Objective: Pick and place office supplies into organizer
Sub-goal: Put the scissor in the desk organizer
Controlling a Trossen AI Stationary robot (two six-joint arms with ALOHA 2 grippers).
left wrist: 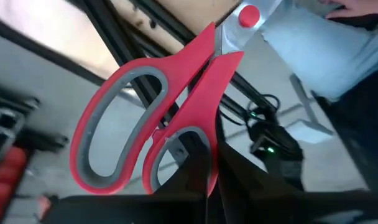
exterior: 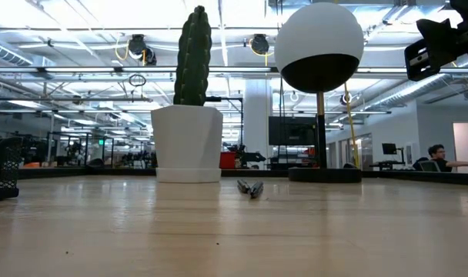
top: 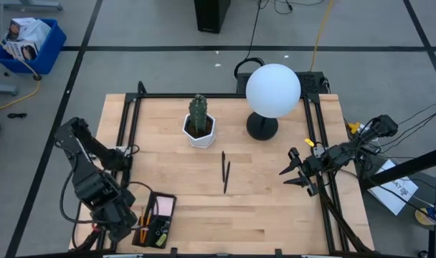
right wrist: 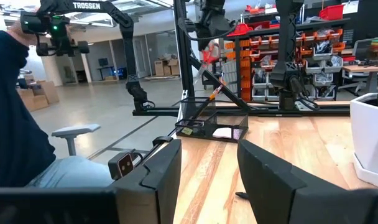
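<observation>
High view: my left gripper point(top: 121, 223) sits just beside the organizer point(top: 155, 220), off the desk point(top: 275, 208) corner nearest it; pencil and pad already lie in that tray. Two thin dark pens point(top: 225, 172) lie mid-desk, near the cactus point(top: 198, 120). My right gripper point(top: 293, 172) hangs at the desk edge far from the organizer, jaws spread, holding nothing.
Low view: pens point(exterior: 251, 187) flat on the desk beside the cactus pot point(exterior: 187, 142).
Left wrist view: my jaws clenched on the red-handled scissors point(left wrist: 158, 118), gripped at the handles.
Right wrist view: organizer point(right wrist: 212, 127) far across the desk, my jaws apart.
</observation>
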